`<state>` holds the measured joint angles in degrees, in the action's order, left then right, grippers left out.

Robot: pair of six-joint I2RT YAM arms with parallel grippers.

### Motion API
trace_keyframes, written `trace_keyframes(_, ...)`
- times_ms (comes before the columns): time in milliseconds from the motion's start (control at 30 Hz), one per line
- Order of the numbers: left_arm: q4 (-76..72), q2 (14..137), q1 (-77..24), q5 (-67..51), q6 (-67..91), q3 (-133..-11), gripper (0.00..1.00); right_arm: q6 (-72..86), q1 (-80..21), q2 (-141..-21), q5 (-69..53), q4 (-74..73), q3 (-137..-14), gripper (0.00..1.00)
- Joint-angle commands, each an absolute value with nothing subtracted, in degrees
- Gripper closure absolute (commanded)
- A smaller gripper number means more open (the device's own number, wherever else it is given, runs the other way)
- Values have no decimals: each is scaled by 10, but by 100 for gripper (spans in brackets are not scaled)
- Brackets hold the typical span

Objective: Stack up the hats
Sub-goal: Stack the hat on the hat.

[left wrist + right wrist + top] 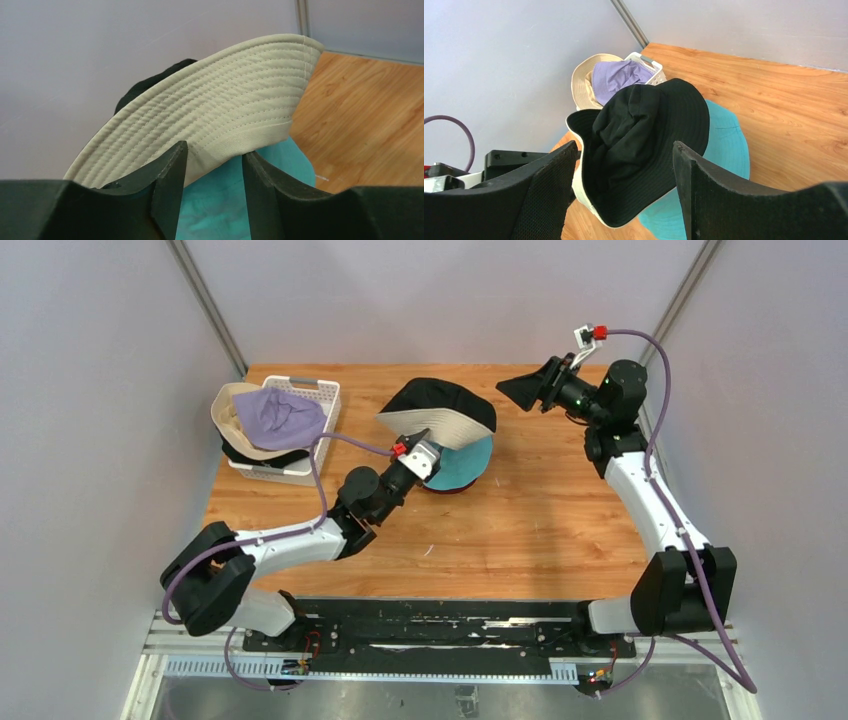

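A black hat [440,398] with a cream underside [220,105] lies tilted on a teal hat [468,466]. A maroon hat's edge [447,488] shows beneath the teal one. My left gripper [427,447] is at the stack's near-left side. Its jaws stand apart around the cream brim's lower edge [215,150] without pinching it, so it is open. My right gripper [525,390] hangs raised at the back right, open and empty, looking down on the black hat [644,135] and the teal hat [726,145].
A white lattice basket [320,392] stands at the back left. It holds a lavender hat [280,415], a beige hat [228,405] and a black hat [262,456] under them. Grey walls close in on three sides.
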<state>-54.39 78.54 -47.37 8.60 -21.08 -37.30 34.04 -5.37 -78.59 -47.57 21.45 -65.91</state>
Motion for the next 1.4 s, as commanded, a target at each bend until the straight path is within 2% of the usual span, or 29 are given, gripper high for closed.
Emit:
trace_keyframes(0, -539, 787, -492, 115, -212, -362, 50, 342, -47, -765, -483, 213, -648, 31)
trace_keyframes(133, -534, 778, -504, 131, -209, -353, 41, 342, -47, -766, -484, 213, -647, 30)
trace_keyframes(467, -500, 737, -535, 161, -193, -327, 26, 345, -47, -769, -484, 217, -645, 30)
trace_keyframes(800, -465, 659, -583, 243, -189, -301, 25, 351, -47, -772, -492, 209, -646, 30)
trace_keyframes(867, -454, 625, -583, 285, -170, -302, 20, 351, -47, -769, -492, 206, -644, 30)
trace_keyframes(1033, -313, 575, -583, 365, -158, -392, 16, 345, -57, -761, -492, 193, -644, 30)
trace_keyframes(1367, -220, 618, -581, 439, -161, -538, 1, 341, -68, -764, -479, 117, -651, 31)
